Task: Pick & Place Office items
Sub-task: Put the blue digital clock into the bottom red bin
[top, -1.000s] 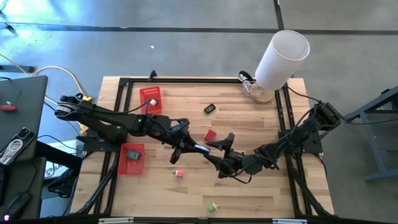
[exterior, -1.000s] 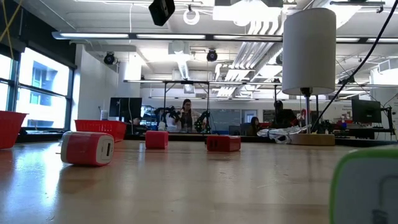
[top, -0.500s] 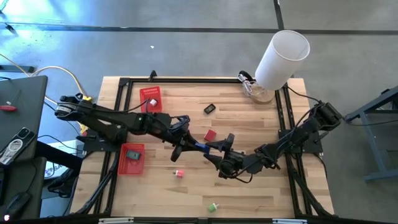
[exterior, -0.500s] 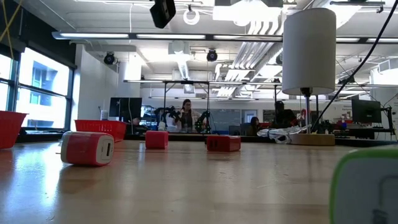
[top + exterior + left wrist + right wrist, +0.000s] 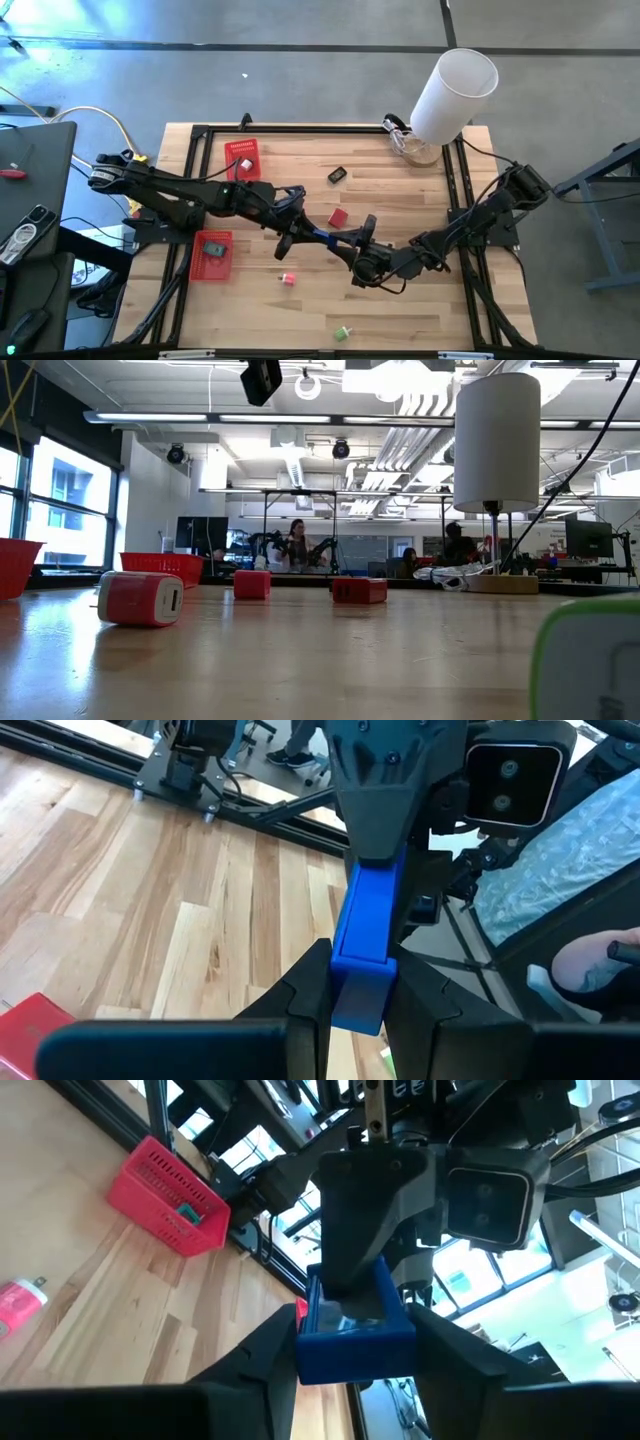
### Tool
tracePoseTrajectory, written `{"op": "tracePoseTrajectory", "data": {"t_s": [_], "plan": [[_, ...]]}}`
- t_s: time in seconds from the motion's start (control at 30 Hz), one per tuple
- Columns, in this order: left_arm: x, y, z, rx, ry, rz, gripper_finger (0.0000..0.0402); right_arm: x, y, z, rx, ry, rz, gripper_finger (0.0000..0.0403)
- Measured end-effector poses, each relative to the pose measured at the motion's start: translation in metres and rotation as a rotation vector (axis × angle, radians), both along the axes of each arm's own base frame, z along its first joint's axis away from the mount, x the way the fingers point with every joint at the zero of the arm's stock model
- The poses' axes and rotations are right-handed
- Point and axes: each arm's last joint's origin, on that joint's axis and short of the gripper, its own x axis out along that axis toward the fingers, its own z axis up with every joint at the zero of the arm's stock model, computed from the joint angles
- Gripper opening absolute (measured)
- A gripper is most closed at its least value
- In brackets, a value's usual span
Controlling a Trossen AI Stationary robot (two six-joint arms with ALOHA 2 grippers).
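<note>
A blue blocky office item (image 5: 328,238) is raised over the middle of the table, between my two grippers. My left gripper (image 5: 308,236) comes from the table's left and is shut on one end of it. My right gripper (image 5: 348,246) comes from the right and is shut on the other end. In the left wrist view the blue item (image 5: 362,935) runs from my left gripper (image 5: 358,1005) to the right gripper's dark head. A red block (image 5: 337,217), a black piece (image 5: 337,175), a pink piece (image 5: 288,279) and a green piece (image 5: 343,332) lie flat on the table. My left gripper pinches the blue item's near end (image 5: 355,985) between its two fingers, coming level from the table's left, along the item's length. The item is lifted clear of the table. My right gripper has the item's other end (image 5: 355,1330) between its two fingers (image 5: 275,1355), coming from the table's right. The right gripper's dark head covers the item's far part in this view.
Two red mesh baskets stand on the left: one near the far edge (image 5: 242,160), one nearer (image 5: 211,255) with a teal piece inside. A big white cylinder (image 5: 455,88) stands at the far right corner. A black frame (image 5: 455,200) rims the table.
My left gripper has held the blue item in place, and the gap between the two grippers has stayed about the same. The pieces on the table have stayed put.
</note>
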Motion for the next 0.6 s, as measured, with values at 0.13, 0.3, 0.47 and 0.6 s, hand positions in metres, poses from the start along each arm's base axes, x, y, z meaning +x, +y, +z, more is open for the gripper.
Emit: {"op": "tracePoseTrajectory", "data": {"t_s": [0.13, 0.3, 0.47, 0.6], "plan": [[0.0000, -0.0001, 0.0000, 0.011, -0.004, -0.008, 0.0058, 0.0001, -0.0002, -0.0001, 0.028, -0.008, -0.001, 0.0153], [0.0001, -0.0001, 0.0004, 0.022, -0.011, -0.010, 0.0064, 0.0003, -0.0005, -0.0001, 0.035, -0.010, 0.000, 0.0162], [0.0002, -0.0002, 0.0012, 0.023, -0.020, -0.010, 0.0070, 0.0003, -0.0005, 0.0000, 0.039, -0.011, 0.000, 0.0146], [0.0003, -0.0002, 0.0014, 0.025, -0.023, -0.011, 0.0071, 0.0003, -0.0005, 0.0003, 0.040, -0.012, 0.000, 0.0146]]}}
